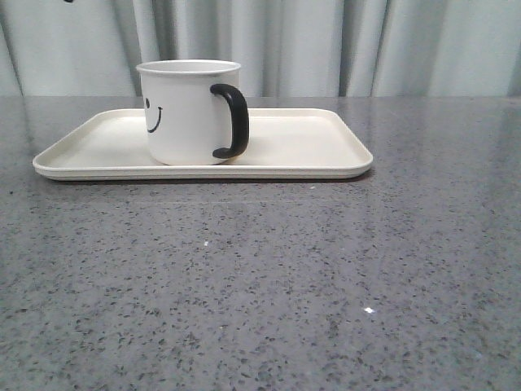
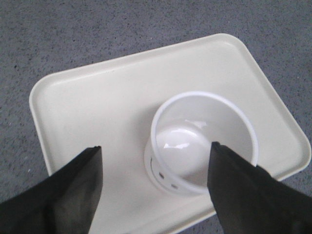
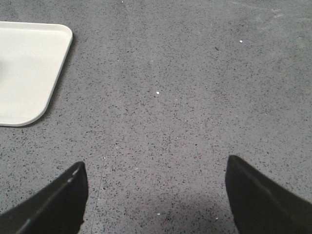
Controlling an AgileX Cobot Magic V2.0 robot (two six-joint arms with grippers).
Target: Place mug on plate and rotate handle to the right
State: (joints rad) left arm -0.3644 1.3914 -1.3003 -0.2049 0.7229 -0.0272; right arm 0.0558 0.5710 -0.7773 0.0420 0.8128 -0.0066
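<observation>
Looking forward across the speckled grey table [image 1: 260, 285], you meet the plate [image 1: 326, 151] with the mug [image 1: 183, 114] upright on its left half, handle [image 1: 234, 120] turned right (smiley left). Your left gripper [image 2: 156, 161] hangs spread wide above the mug, holding nothing; your right gripper [image 3: 155, 187] gapes over bare tabletop. Pale curtains [image 1: 326, 41] hang behind.

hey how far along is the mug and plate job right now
Looks essentially done. The mug stands upright on the plate, and its handle points right in the front view. Nothing is in hand: the left hand hangs open above the mug, the right hand open over bare table. Nothing obvious remains.
</observation>
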